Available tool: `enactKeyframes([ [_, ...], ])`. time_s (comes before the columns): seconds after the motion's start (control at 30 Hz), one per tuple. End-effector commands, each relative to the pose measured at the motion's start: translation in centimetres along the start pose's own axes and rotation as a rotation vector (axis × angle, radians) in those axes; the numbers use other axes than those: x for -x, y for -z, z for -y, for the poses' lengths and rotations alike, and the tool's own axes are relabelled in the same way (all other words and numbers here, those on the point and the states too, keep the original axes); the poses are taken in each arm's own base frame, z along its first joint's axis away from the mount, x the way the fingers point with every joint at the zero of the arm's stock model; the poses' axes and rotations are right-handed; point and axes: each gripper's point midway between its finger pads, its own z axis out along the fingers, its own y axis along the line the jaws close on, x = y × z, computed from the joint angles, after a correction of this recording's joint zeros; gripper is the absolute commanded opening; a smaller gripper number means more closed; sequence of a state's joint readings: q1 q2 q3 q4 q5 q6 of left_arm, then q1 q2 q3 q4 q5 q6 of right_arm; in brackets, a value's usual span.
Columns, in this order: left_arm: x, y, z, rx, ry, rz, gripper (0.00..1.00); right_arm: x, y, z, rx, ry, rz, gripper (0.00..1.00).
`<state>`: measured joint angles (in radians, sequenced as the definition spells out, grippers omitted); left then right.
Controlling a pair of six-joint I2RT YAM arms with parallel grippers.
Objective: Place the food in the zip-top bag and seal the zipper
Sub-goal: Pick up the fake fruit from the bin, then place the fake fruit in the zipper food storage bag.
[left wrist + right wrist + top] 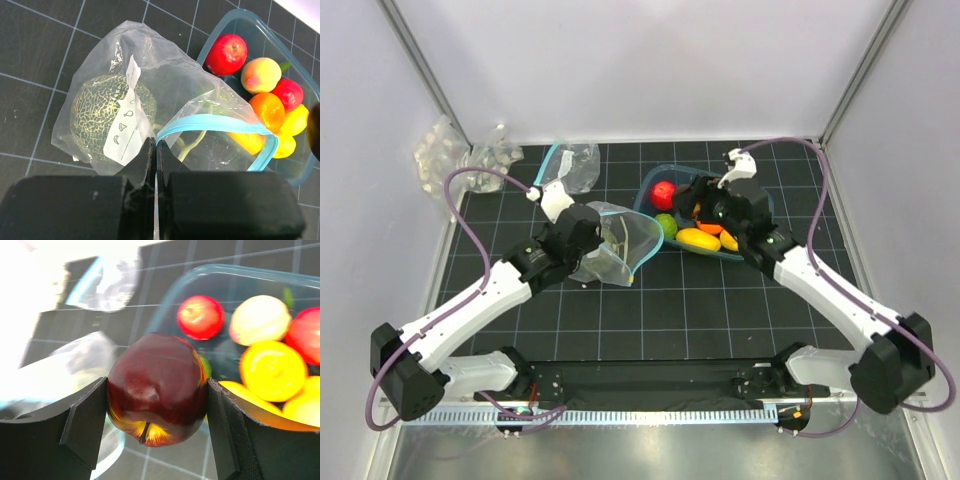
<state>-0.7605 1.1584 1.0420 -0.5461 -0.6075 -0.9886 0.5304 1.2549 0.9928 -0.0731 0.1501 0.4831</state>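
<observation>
One netted dull-green melon [110, 117] lies in the clear soft zip-top bag [150, 65], teal zipper strip [215, 122] gaping just beyond the left claw [155, 150] pinching its rim; mid-loading, right claw [157, 405] clamps a dark-red toy apple [155, 380], probably next carried to that mouth off its left finger.

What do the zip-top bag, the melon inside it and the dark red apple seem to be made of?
The zip-top bag: thin clear soft plastic, glossy; it creases and shows the melon through. The melon: probably moulded plastic, matte, with a pale net pattern. The dark red apple: likely plastic, smooth and shiny, with bright highlights.
</observation>
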Motion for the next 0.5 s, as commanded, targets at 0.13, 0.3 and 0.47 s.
enactKeyframes([
  [0.13, 1.2, 0.0, 1.3, -0.029, 0.031, 0.025, 0.01, 1.6, 4.8, -7.1, 0.374, 0.015, 0.078, 0.31],
  [0.3, 2.0, 0.2, 0.8, -0.012, 0.023, 0.064, 0.0, -0.2, 5.0, -10.2, 0.517, 0.085, 0.032, 0.29],
  [0.47, 2.8, 0.5, 0.2, 0.005, 0.029, 0.097, 0.01, -2.9, 5.4, -13.6, 0.613, 0.207, 0.004, 0.29],
])
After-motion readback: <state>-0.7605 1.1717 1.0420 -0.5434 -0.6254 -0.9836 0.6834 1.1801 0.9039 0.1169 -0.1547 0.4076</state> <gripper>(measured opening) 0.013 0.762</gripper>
